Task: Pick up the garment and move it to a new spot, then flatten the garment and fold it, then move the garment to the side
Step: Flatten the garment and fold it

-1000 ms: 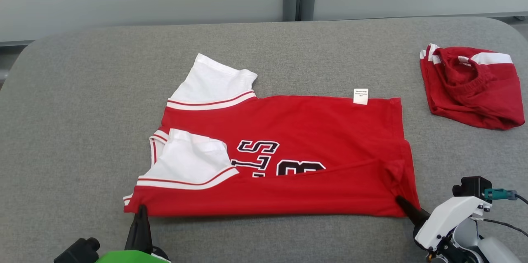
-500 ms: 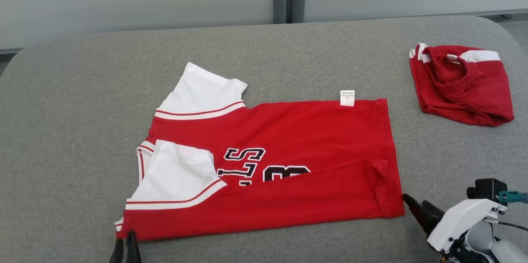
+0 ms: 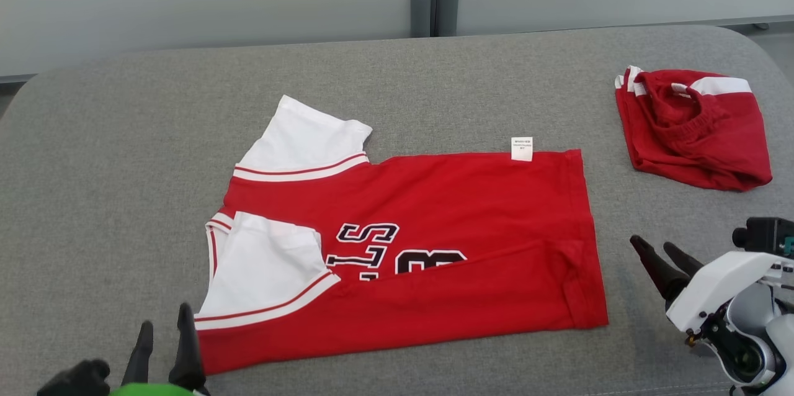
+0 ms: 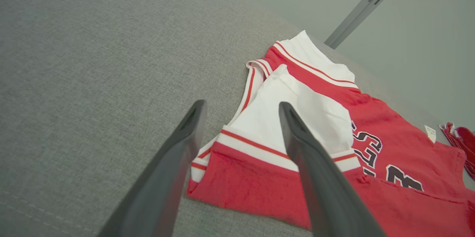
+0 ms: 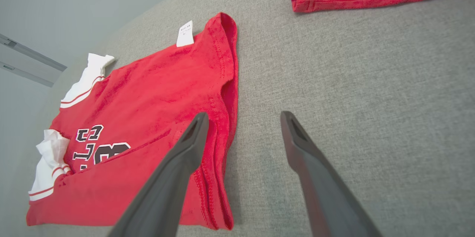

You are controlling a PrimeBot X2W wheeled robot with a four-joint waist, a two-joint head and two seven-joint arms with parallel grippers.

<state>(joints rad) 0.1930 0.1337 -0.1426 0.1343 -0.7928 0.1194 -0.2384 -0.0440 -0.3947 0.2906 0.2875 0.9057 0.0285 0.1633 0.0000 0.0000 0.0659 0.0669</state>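
Between the left gripper (image 3: pixel 165 316) and the right gripper (image 3: pixel 651 242), both spread apart and empty, the red jersey (image 3: pixel 446 197) is laid flat; its black lettering (image 3: pixel 372 244) is partly hidden under a folded-over flap.

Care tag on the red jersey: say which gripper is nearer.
Right. The right gripper is beside the hem, at the care tag end of the jersey; the left gripper is at the sleeve-end corner.
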